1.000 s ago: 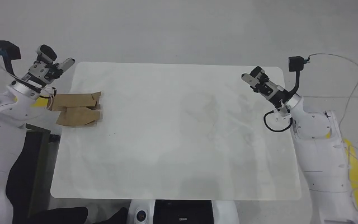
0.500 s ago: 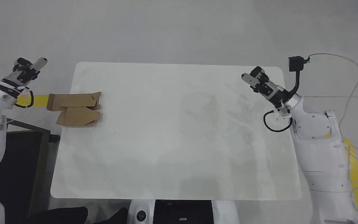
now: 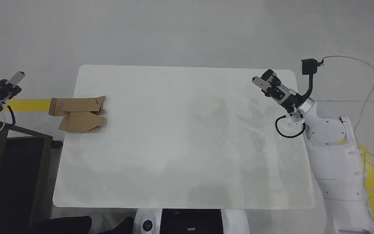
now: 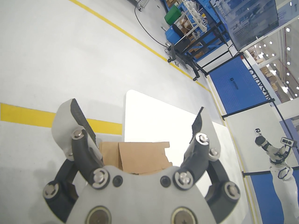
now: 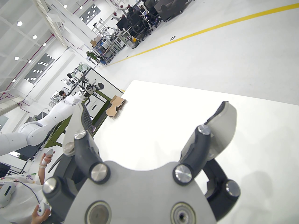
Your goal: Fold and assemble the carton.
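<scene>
A flat brown cardboard carton (image 3: 79, 113) lies unfolded at the left edge of the white table (image 3: 187, 146), partly overhanging it. The carton (image 4: 137, 156) also appears between my left gripper's fingers from a distance, and far off as the carton (image 5: 116, 106) in the right wrist view. My left gripper (image 3: 11, 83) hangs well off the table's left side, open and empty, its fingers (image 4: 78, 120) spread wide. My right gripper (image 3: 263, 81) is above the table's far right corner, open and empty, with a fingertip (image 5: 224, 115) over bare tabletop.
A dark green bench (image 3: 20, 169) stands left of the table below the left arm. A yellow floor line (image 3: 26, 105) runs under the carton's overhanging end. The table's middle and near side are bare white surface.
My left arm has swung away from the carton, out to the left past the table's edge. The carton and the right arm have stayed put.
</scene>
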Available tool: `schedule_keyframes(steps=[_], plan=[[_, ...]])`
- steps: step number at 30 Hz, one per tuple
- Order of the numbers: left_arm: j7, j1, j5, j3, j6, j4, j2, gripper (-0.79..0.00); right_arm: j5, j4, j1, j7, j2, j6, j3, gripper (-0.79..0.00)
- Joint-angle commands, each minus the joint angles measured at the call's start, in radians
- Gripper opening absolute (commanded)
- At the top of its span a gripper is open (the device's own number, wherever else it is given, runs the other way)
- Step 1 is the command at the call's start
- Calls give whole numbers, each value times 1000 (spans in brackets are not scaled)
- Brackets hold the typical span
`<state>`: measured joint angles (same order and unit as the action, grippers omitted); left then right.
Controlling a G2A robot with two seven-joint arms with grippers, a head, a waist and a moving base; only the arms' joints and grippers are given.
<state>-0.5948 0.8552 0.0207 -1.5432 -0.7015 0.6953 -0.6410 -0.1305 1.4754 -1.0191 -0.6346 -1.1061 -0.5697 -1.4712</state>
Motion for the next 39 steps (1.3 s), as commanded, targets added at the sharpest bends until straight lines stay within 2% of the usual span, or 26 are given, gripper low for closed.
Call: schedule_keyframes(steps=[1,8,16,26,29,33,39], plan=[[-24,7,0,-10,-11,-13,5,0,0,0,0,0,0,0,0,0],[-92,27,-139,-10,-47,-34,27,0,0,0,0,0,0,0,0,0],[-56,37,-201,33,-34,-34,15,0,0,0,0,0,0,0,0,0],[-51,39,-210,34,-30,-30,16,0,0,0,0,0,0,0,0,0],[-13,66,-286,43,59,-3,17,0,0,0,0,0,0,0,0,0],[-38,92,-238,47,171,-5,9,0,0,0,0,0,0,0,0,0],[-93,115,-130,53,235,-1,-8,0,0,0,0,0,0,0,0,0]])
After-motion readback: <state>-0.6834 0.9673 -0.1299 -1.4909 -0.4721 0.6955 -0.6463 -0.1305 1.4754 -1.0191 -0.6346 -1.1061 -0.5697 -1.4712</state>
